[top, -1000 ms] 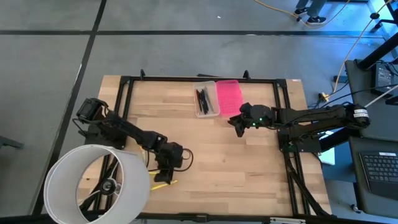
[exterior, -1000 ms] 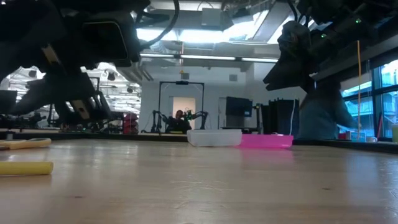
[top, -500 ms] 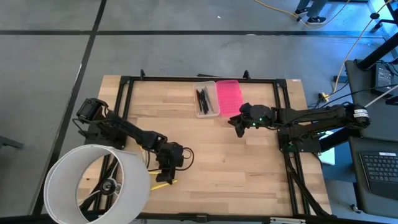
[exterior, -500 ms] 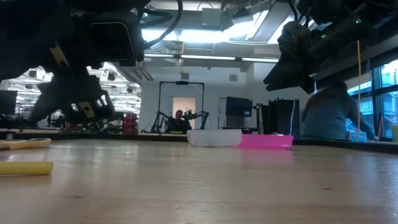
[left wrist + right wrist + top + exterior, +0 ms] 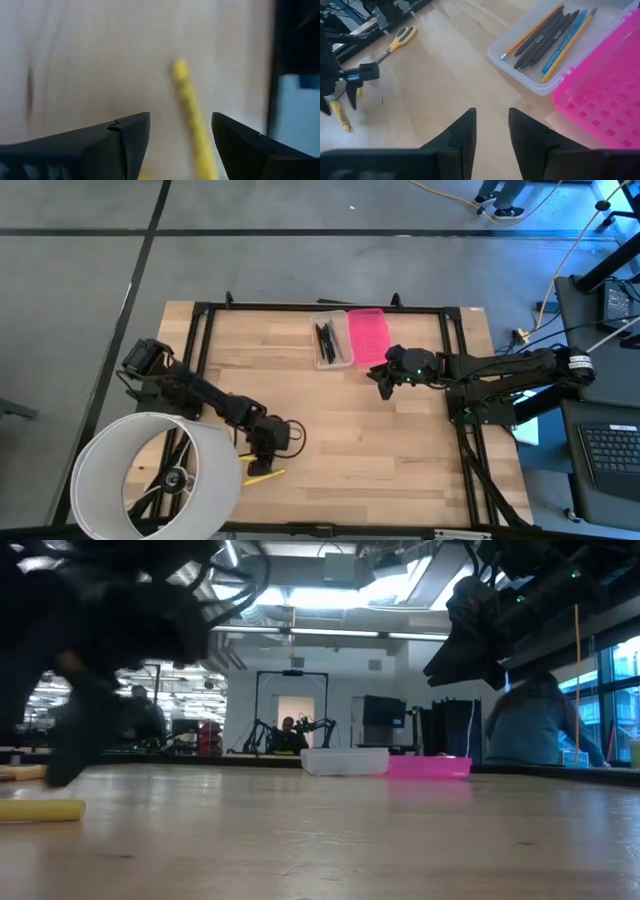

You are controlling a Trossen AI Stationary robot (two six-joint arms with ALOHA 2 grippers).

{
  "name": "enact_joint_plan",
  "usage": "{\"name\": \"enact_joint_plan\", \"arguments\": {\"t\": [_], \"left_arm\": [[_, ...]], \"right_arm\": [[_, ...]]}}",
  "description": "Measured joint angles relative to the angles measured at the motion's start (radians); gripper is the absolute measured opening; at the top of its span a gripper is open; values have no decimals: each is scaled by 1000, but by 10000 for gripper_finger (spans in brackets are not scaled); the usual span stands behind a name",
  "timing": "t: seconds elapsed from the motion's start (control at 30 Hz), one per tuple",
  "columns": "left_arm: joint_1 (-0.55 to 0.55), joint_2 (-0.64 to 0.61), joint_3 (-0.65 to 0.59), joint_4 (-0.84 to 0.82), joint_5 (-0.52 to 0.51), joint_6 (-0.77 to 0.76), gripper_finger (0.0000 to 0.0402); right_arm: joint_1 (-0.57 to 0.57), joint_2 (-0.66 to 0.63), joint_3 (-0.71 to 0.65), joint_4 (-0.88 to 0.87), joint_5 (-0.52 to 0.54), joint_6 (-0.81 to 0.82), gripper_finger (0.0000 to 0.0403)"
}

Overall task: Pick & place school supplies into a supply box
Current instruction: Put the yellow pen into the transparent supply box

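Observation:
A yellow marker [image 5: 192, 113] lies flat on the wooden table near its front left [image 5: 263, 476]. My left gripper [image 5: 180, 125] hovers over it, tipped down and open, one finger on either side of the marker and clear of it. The supply box [image 5: 330, 340], clear plastic, stands at the far middle with pens and pencils [image 5: 547, 36] inside. Its pink lid [image 5: 366, 336] lies open beside it. My right gripper [image 5: 492, 127] waits just in front of the box [image 5: 383, 378], open with nothing between its fingers.
A big white hoop [image 5: 155, 475] stands at the near left corner, close to my left arm. Yellow-handled scissors [image 5: 400, 37] lie at the table's left by the black frame. A second yellow item [image 5: 20, 772] lies behind the marker [image 5: 40, 810]. A person [image 5: 535, 735] sits beyond the table.
My left gripper has tipped downward and sunk a little toward the table's near edge, coming over the yellow marker. The marker has stayed where it lay.

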Motion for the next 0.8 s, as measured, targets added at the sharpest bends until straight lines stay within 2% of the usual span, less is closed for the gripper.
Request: {"name": "enact_joint_plan", "arguments": {"t": [0.1,0.37,0.6,0.8], "left_arm": [[-22,0,0,-75,-40,0,205],[-63,-8,2,-95,-108,8,205],[-104,-64,0,-258,-275,-34,205],[-142,-74,0,-284,-282,-69,207]], "right_arm": [[0,0,0,0,1,-1,119],[0,0,0,0,3,0,119],[0,0,0,0,4,3,119],[0,0,0,0,30,2,119]]}}
